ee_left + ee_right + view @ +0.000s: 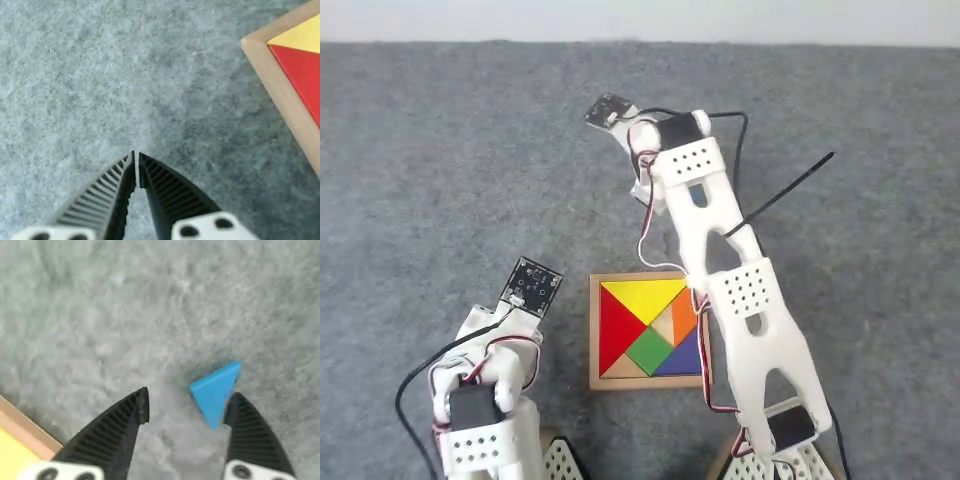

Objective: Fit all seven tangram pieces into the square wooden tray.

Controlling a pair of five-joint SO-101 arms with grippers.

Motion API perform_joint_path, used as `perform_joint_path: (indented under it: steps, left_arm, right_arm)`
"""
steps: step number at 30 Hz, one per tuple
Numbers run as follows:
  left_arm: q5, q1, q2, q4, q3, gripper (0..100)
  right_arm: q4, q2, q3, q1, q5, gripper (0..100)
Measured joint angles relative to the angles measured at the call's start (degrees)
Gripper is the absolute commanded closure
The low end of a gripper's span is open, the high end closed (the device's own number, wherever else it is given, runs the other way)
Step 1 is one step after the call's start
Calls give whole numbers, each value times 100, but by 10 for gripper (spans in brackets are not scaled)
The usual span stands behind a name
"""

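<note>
In the high view the square wooden tray [595, 335] lies on a fuzzy grey mat [440, 150]. Five flat pieces can be counted in it: a yellow triangle [642, 298], a red triangle [614, 335], a green square [650, 351], an orange piece [683, 316] and a purple triangle [683, 356], with two patches of bare wood. The white right arm [720, 235] crosses the tray's right edge. In the left wrist view the left gripper [136, 154] hangs over the mat near a tray corner, its ribbed black fingers all but together on nothing. In the right wrist view the right gripper [189, 402] is part open, and one blue triangle [215, 389] lies on the mat between the fingers, just beside one.
</note>
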State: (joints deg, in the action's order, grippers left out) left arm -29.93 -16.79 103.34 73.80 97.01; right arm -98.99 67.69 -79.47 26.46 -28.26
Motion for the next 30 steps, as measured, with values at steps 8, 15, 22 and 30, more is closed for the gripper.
perform_joint_path:
  steps: [8,15,22,30]
  left_arm:
    - [0,0,0,0,0,987]
    - [0,0,0,0,0,987]
    - [0,0,0,0,0,987]
    - [0,0,0,0,0,987]
  right_arm:
    - [440,0,510,-255,176,696]
    - [791,149,510,-360,185,726]
    - [879,404,492,-334,193,729]
    - [879,413,492,-343,193,795]
